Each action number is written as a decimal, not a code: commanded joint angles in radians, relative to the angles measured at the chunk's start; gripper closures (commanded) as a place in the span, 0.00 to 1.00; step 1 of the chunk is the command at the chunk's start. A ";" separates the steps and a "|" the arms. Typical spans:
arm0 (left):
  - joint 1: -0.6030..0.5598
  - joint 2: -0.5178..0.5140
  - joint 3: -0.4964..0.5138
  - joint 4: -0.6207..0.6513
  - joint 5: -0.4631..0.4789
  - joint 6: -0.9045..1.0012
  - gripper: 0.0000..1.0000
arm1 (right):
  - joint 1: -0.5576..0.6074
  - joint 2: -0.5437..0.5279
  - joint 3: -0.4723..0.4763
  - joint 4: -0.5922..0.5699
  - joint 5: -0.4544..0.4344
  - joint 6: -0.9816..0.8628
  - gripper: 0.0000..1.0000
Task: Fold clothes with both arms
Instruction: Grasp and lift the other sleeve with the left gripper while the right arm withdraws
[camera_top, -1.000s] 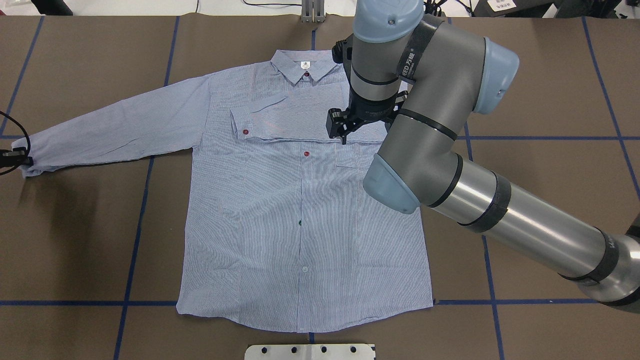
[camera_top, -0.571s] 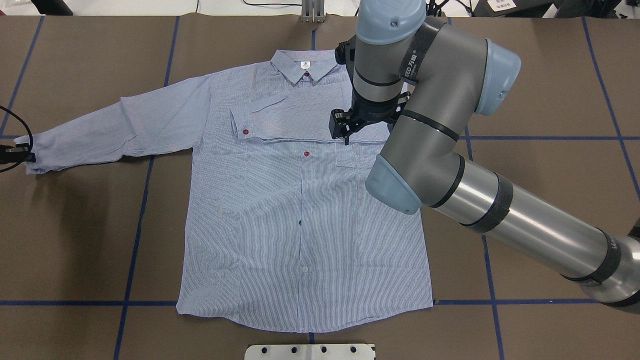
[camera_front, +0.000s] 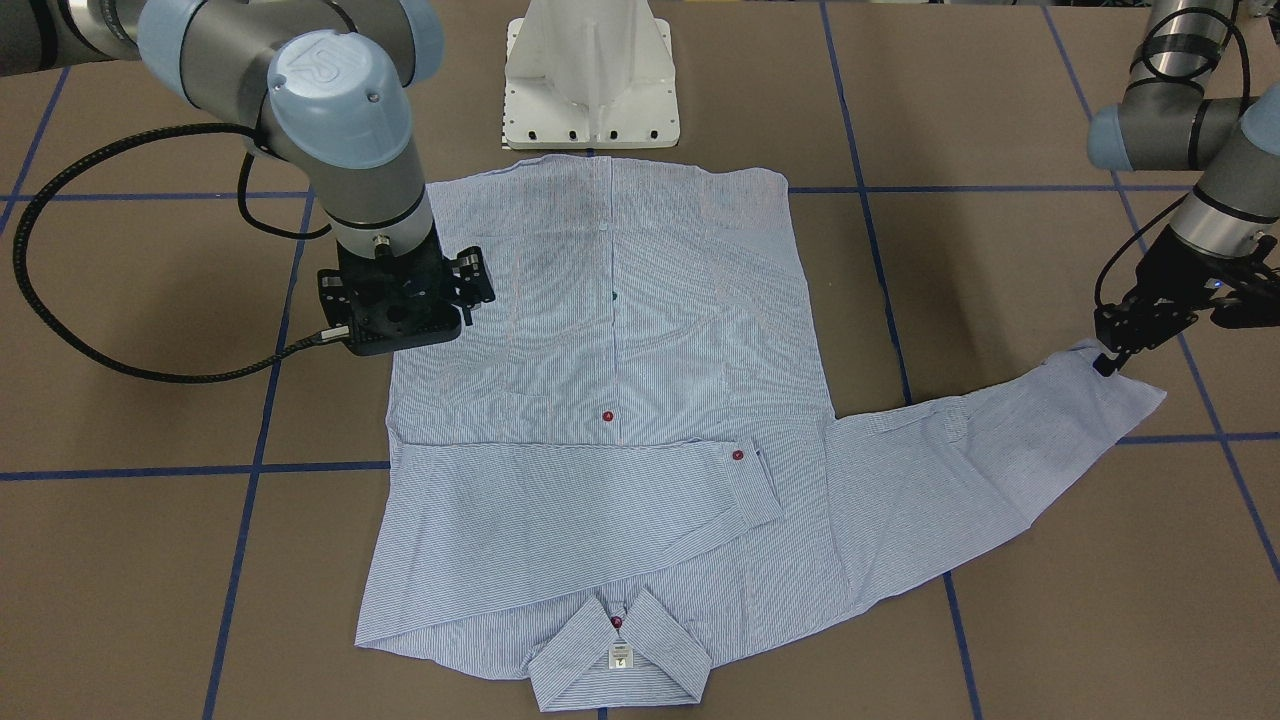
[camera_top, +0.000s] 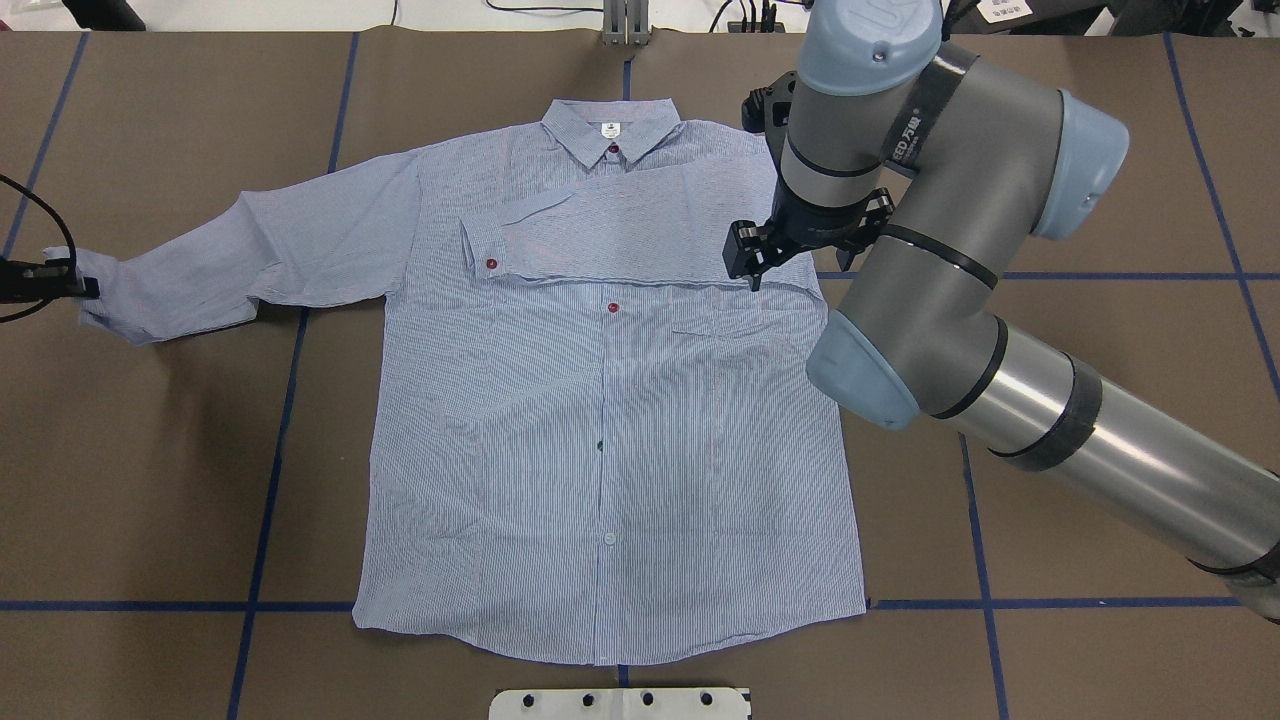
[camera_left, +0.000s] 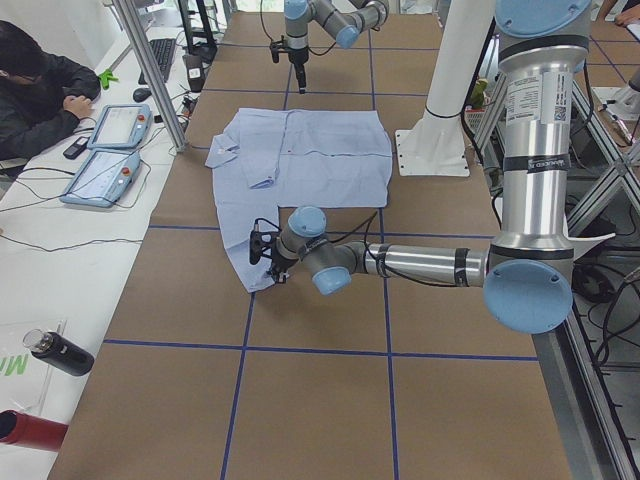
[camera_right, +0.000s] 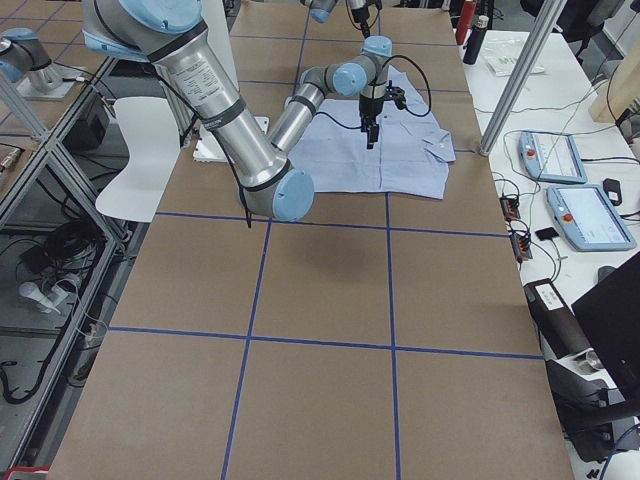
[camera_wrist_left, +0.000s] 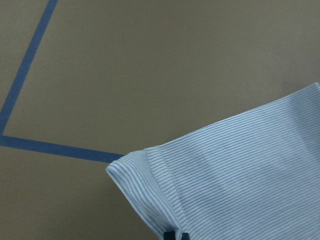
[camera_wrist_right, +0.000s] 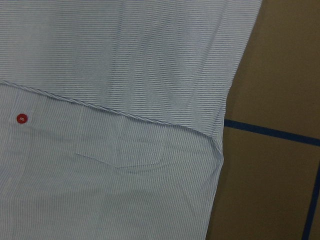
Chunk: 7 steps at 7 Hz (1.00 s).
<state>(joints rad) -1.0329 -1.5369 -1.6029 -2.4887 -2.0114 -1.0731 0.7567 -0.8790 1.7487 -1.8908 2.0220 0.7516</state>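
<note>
Shirt: a light blue, finely white-striped long-sleeved button-up shirt (camera_top: 600, 430) lies flat, front up, at the centre of the overhead frame, with its collar (camera_top: 610, 135) toward the top edge.
Near sleeve: the folded sleeve (camera_top: 620, 235) lies across the chest, and its cuff, which carries a red button (camera_top: 491, 264), sits left of centre.
Far sleeve: the outstretched sleeve (camera_top: 290, 250) runs to the frame's left edge and is rumpled toward its end.
Left arm: the black two-finger left gripper (camera_top: 88, 290), at the left edge of the overhead frame, has its fingers pressed together on the outstretched sleeve's cuff, pinching the cloth.
Right arm: the black right gripper (camera_top: 750, 275) hangs over the shirt's upper right, by the folded sleeve's shoulder end and just up-frame of the chest pocket (camera_top: 715, 325). Its fingers are spread wide.
Surface: a brown paper-covered table (camera_top: 1100, 180) crossed by blue tape lines.
</note>
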 joint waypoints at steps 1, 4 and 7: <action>-0.009 -0.082 -0.106 0.161 -0.004 -0.005 1.00 | 0.032 -0.085 0.049 0.004 0.001 -0.002 0.01; -0.012 -0.352 -0.222 0.562 -0.001 -0.008 1.00 | 0.062 -0.197 0.122 0.009 0.001 -0.005 0.00; 0.042 -0.569 -0.200 0.677 0.002 -0.186 1.00 | 0.136 -0.261 0.129 0.012 0.058 -0.029 0.00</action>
<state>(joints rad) -1.0225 -2.0385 -1.8113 -1.8369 -2.0109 -1.1888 0.8595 -1.1112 1.8757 -1.8812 2.0415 0.7290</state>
